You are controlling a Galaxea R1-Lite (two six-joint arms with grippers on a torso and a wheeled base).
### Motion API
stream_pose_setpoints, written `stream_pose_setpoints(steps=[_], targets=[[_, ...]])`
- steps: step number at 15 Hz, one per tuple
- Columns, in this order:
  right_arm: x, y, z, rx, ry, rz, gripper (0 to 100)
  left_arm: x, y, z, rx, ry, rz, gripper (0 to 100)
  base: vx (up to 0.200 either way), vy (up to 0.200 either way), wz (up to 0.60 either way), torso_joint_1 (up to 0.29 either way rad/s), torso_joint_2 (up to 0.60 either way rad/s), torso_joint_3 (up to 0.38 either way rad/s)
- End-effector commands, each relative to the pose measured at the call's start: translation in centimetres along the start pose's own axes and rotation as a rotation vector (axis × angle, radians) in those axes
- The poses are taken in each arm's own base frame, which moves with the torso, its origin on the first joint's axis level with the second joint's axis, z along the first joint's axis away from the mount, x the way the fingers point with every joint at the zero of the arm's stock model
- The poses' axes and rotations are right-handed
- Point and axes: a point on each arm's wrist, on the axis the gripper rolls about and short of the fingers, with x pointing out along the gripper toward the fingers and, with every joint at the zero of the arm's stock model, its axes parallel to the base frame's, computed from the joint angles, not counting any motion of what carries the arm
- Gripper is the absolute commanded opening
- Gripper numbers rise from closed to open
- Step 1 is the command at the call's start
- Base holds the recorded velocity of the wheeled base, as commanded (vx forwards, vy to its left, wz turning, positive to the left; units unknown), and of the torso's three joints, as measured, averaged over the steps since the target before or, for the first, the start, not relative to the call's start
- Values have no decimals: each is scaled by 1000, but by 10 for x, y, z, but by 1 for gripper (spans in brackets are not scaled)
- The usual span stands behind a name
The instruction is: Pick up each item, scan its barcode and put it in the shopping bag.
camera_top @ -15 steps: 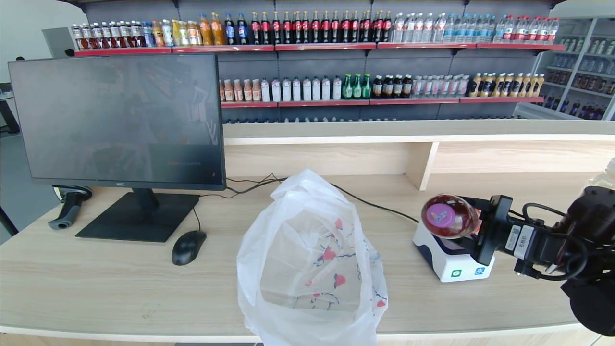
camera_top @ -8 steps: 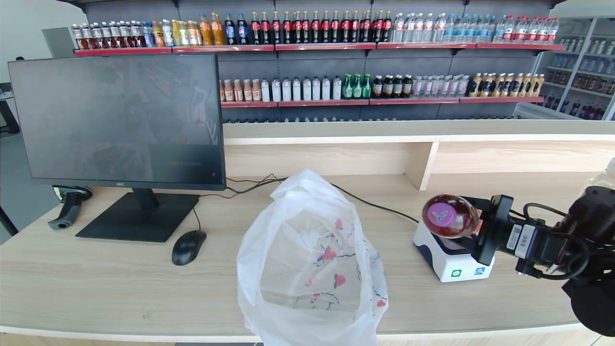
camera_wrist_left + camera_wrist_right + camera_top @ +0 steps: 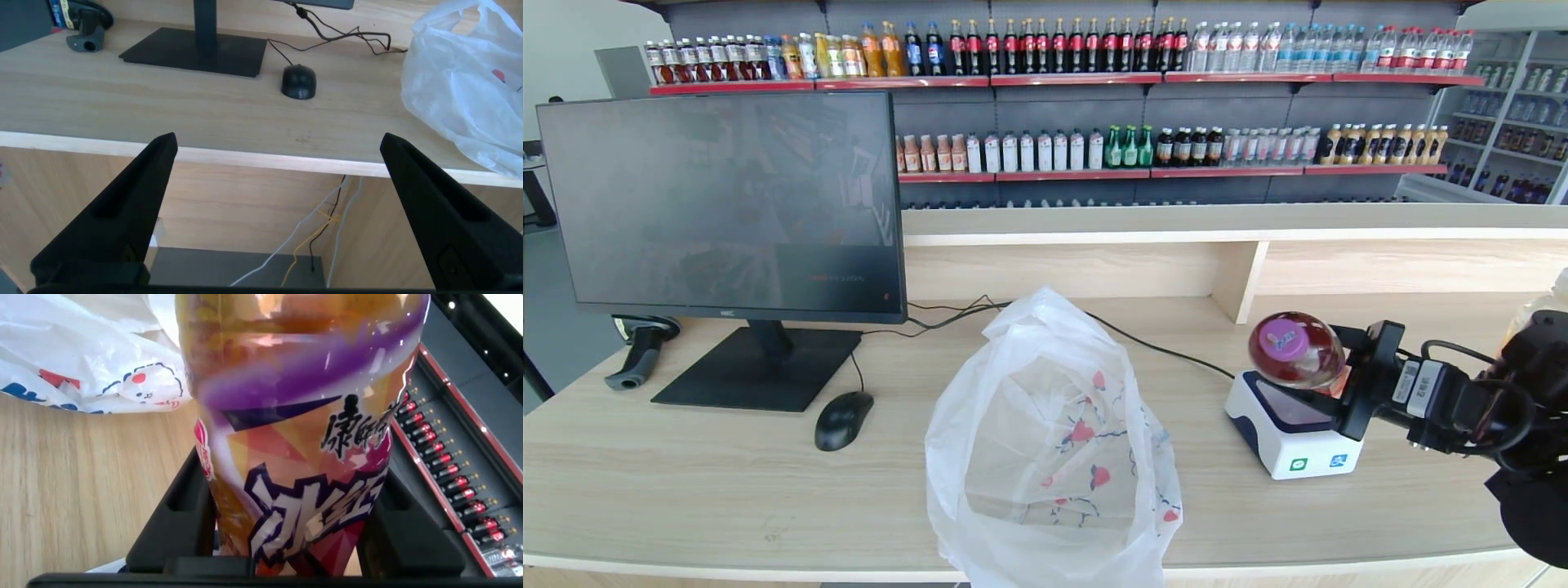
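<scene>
My right gripper (image 3: 1327,366) is shut on a drink bottle (image 3: 1295,349) with dark tea and a purple cap, held on its side just above the white barcode scanner (image 3: 1290,433) on the counter's right. The cap end points toward the camera in the head view. In the right wrist view the bottle (image 3: 310,425) sits between the black fingers (image 3: 180,514), its purple and orange label facing the camera. The white shopping bag (image 3: 1049,449) stands open at the counter's front middle. My left gripper (image 3: 278,212) hangs open below the counter's front edge, with nothing between its fingers.
A monitor (image 3: 723,204) on a black stand, a mouse (image 3: 843,419) and a handheld scanner (image 3: 641,347) occupy the counter's left. Cables (image 3: 1143,343) run behind the bag. A raised wooden ledge (image 3: 1225,224) lines the back, with drink shelves beyond. Another bottle (image 3: 1543,306) stands at the far right.
My right gripper has lifted the bottle a little higher above the barcode scanner and shifted it slightly right. The bag and the left gripper have stayed put.
</scene>
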Motion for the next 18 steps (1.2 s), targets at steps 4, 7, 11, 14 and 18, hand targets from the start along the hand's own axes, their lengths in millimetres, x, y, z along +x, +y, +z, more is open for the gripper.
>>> stream_pose_setpoints(steps=[4, 7, 11, 14, 18], targets=[[-7, -13, 11, 44, 50, -93, 0, 0, 0, 0, -1, 0, 0, 100, 0, 0, 0, 0, 0, 0], [-9, -26, 26, 109, 138, -264, 0, 0, 0, 0, -1, 0, 0, 100, 0, 0, 0, 0, 0, 0], [5, -21, 40, 236, 130, -319, 0, 0, 0, 0, -1, 0, 0, 100, 0, 0, 0, 0, 0, 0], [20, -23, 51, 438, 150, -490, 0, 0, 0, 0, -1, -2, 0, 100, 0, 0, 0, 0, 0, 0], [33, -43, 56, 542, 85, -625, 0, 0, 0, 0, -1, -2, 0, 100, 0, 0, 0, 0, 0, 0]])
